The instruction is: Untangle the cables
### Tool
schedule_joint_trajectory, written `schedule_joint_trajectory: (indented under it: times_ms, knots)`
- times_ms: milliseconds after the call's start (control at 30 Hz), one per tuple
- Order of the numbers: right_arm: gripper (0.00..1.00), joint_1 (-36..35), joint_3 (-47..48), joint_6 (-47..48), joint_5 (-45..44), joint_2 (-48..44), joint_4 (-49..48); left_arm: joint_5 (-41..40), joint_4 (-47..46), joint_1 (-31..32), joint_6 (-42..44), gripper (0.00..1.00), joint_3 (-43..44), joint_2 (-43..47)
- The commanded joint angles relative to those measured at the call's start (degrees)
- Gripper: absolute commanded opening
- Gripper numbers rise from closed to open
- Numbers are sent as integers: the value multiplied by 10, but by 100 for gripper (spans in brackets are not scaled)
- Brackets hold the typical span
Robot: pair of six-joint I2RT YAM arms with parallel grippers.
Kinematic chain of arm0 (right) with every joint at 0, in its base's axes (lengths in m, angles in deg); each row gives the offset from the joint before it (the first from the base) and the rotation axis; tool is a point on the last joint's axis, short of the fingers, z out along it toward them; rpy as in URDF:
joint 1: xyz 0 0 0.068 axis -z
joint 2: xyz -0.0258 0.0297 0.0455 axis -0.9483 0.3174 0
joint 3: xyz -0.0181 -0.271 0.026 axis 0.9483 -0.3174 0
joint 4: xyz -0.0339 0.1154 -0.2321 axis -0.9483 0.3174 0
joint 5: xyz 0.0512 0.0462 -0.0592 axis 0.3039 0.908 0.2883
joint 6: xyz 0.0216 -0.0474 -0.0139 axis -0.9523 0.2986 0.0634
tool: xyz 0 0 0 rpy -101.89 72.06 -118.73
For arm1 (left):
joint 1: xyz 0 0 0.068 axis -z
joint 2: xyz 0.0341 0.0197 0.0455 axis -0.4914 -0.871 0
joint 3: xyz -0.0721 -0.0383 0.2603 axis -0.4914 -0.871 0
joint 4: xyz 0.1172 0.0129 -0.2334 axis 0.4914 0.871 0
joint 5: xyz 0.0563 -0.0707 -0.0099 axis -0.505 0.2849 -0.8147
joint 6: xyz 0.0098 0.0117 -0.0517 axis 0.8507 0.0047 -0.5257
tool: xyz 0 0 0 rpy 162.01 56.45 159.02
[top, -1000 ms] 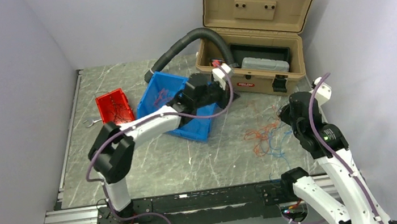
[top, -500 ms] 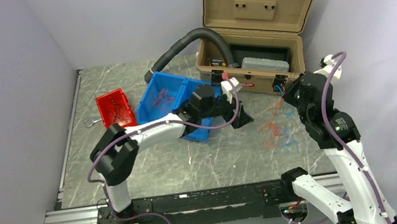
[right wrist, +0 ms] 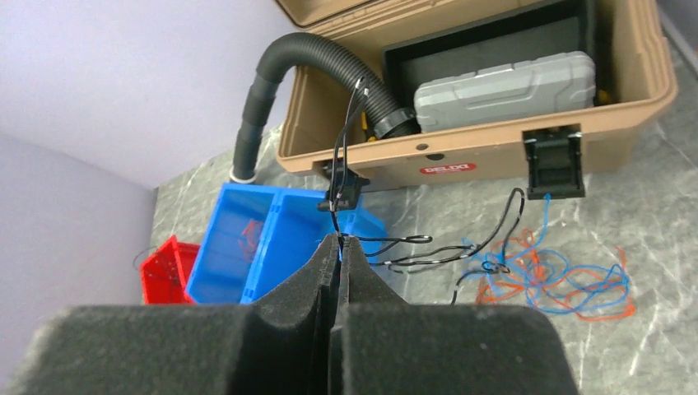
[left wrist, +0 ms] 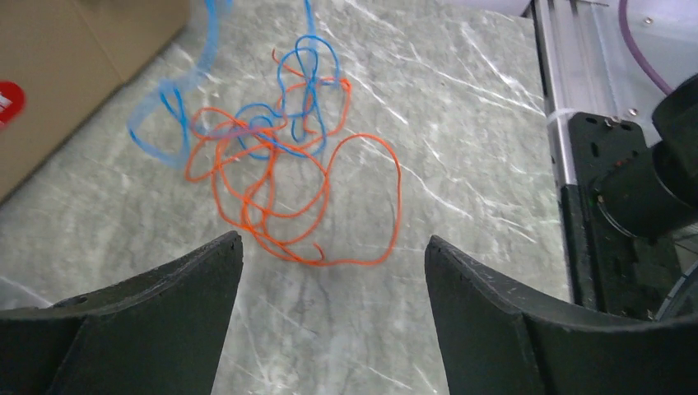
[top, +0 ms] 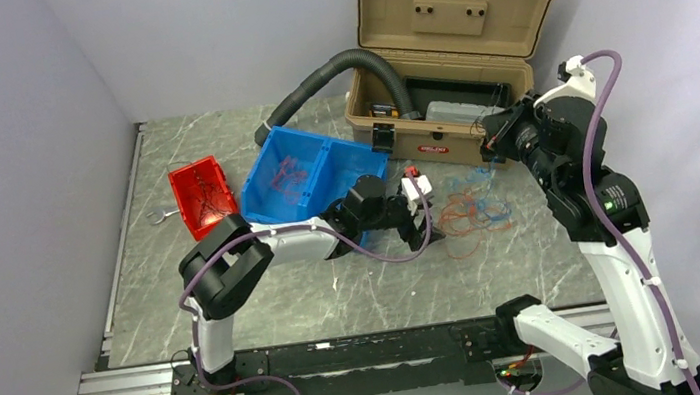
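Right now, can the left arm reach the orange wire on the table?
Probably yes. The left gripper hangs open right beside the orange wire, and nothing lies between them on the table.

Light is soft and even, shadows faint. Ahead-left of the left fingers [left wrist: 148,325], blue cables [left wrist: 206,37] smear; the right pads [right wrist: 206,346] sit out of focus.

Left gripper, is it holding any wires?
No, the left gripper is open, and the cables lie on the table ahead of it.
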Motion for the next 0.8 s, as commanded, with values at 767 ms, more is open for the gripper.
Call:
schedule_joint_trajectory:
  times_ms: [767]
  knots:
    - [0,1,32,-2,-116,-46,-54,-119,389,23,-121,78,318,-181]
